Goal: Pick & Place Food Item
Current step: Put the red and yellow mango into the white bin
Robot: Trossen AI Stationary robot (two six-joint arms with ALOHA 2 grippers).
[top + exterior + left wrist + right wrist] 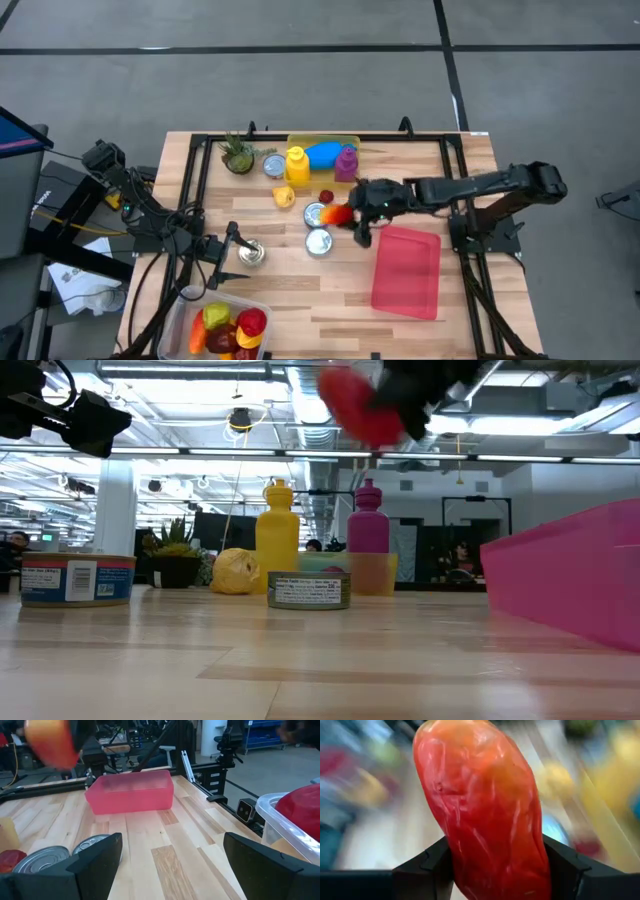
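Mid-frame, the right gripper [352, 216] grips a red-orange pepper [338, 214] above two cans [317, 228], just left of the pink bin [407, 271]. The left gripper [226, 252] sits lower left, beside another can [250, 254], above a clear tub [176, 322] of produce.

Both arms are dark, nearly black, built of jointed tubular segments. The left arm [150, 215], at the left of the overhead frame, carries loose black cables looping along its length, with a yellow cable trailing off toward the frame's left edge and a small yellow-orange mark near its upper joint. The right arm [480, 187], at the right of the frame, looks smoother, ending in a rounded, bulkier joint at its far right end. The left gripper [170, 865] has two broad, flat, matte black fingers with angular, bevelled edges. The right gripper [495, 865] shows the same dark, faceted finger shapes low in its wrist frame.
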